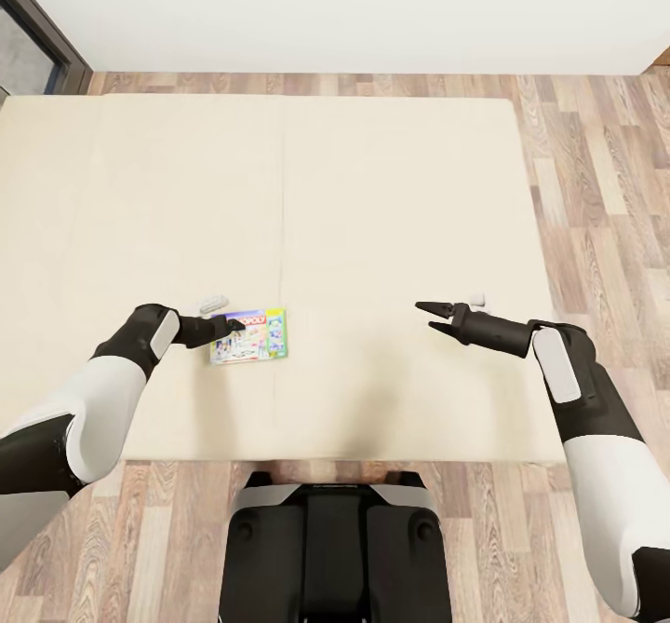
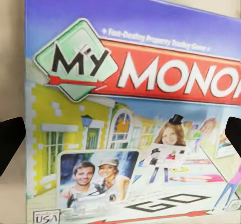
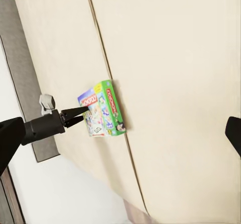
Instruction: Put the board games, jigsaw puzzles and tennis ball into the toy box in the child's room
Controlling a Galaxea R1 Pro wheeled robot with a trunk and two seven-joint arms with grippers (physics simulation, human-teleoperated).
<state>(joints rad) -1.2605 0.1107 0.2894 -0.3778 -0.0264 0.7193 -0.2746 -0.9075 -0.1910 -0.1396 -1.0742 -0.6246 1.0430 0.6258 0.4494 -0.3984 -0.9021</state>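
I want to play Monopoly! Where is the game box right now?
In the head view the board game lies flat on the bed, near its front edge, just left of the seam, with the left gripper at its left end.

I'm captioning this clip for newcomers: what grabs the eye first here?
The one bright thing: a Monopoly board game lying flat on the plain cream bed, right beside its seam. The left end effector is at the box's edge, fingers spread, and the cover looms large in the left wrist view. The right end effector hangs open over bare mattress, apart from the game.
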